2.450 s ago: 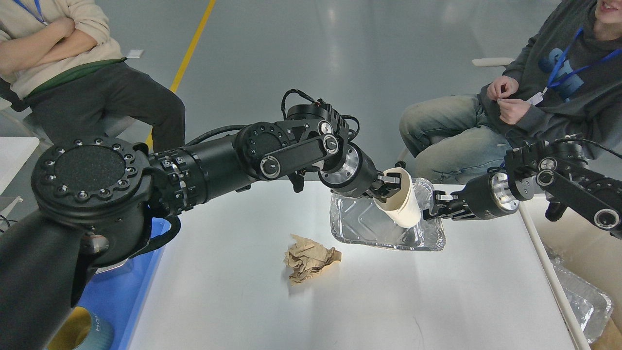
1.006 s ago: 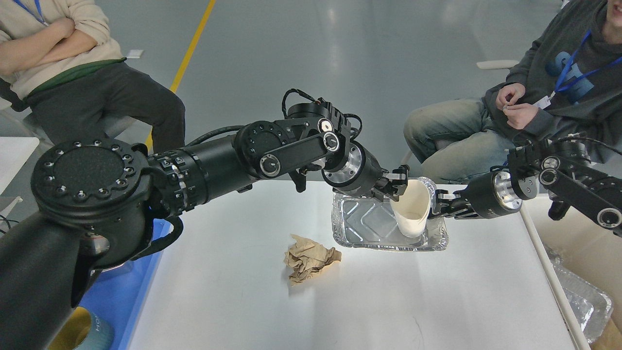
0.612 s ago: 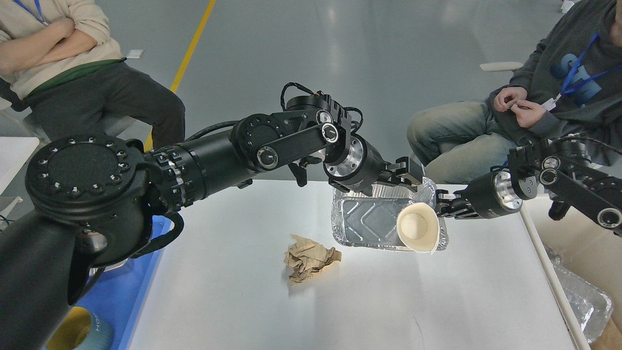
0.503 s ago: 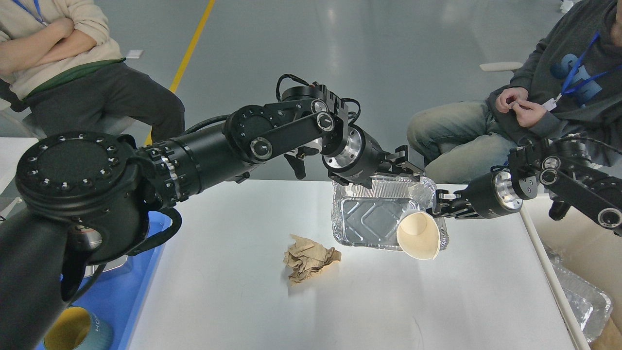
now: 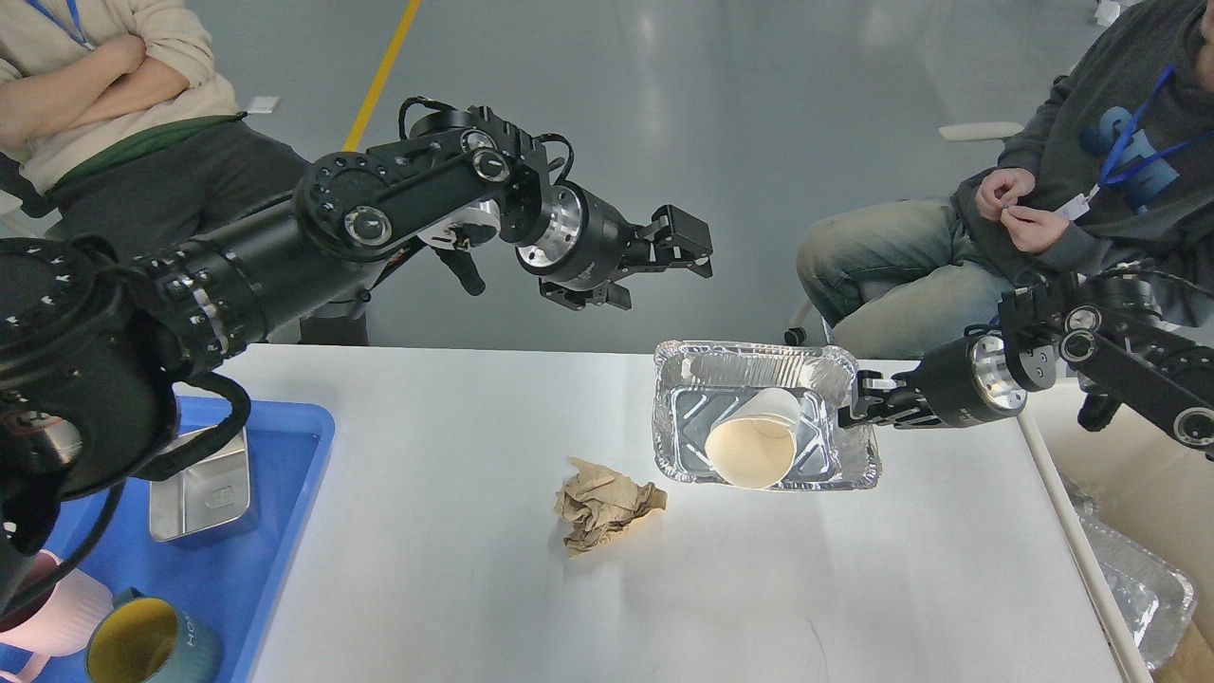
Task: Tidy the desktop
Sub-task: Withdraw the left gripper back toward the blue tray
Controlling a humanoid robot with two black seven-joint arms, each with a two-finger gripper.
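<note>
The white desktop [image 5: 455,588] fills the lower view. A silver foil tray [image 5: 749,350] is held up in the air over its far right part. A white paper cup [image 5: 754,446] lies on its side inside the tray, its mouth toward me. A crumpled brown paper ball [image 5: 607,505] lies on the desktop left of the tray. My left gripper [image 5: 694,249] is open and empty, raised well above the far table edge, up and left of the tray. My right gripper [image 5: 855,406] is shut on the tray's right rim.
A blue plastic tray [image 5: 294,446] at the left holds a metal box [image 5: 204,486], a yellow-lined mug [image 5: 152,650] and a pink cup [image 5: 47,617]. A beige bin [image 5: 1091,446] with foil trays [image 5: 1143,588] is past the right edge. Two people sit behind the table.
My left gripper opened and let go of the paper cup, which tipped over into the foil tray. The left arm then rose and swung back to the left. The right gripper kept its hold.
</note>
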